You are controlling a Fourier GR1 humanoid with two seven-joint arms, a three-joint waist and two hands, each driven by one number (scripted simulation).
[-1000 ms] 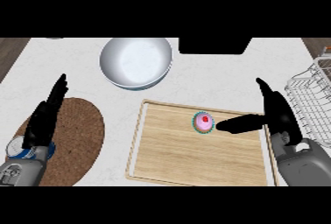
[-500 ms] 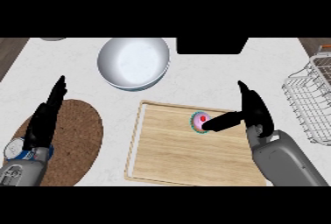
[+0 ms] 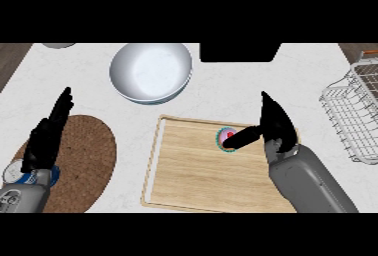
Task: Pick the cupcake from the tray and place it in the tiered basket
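The right robot hand (image 3: 272,122) is over the far right part of the tray (image 3: 184,175), its fingers straight and pointing away from the robot, its thumb stretched out leftward across the cupcake (image 3: 224,138), so nothing is closed round the cake yet. The cupcake sits on the tray's far half, immediately left of that palm, pink top and teal wrapper peeking out from under the thumb; it is round, so no axis matters, only that it lies on the thumb side. The tiered basket (image 3: 354,117) stands on the bench (image 3: 295,80) well off to the right of this hand. The left robot hand (image 3: 50,131) rests open over a brown mat (image 3: 85,165), far from the cake, so the right is plainly the one to grasp.
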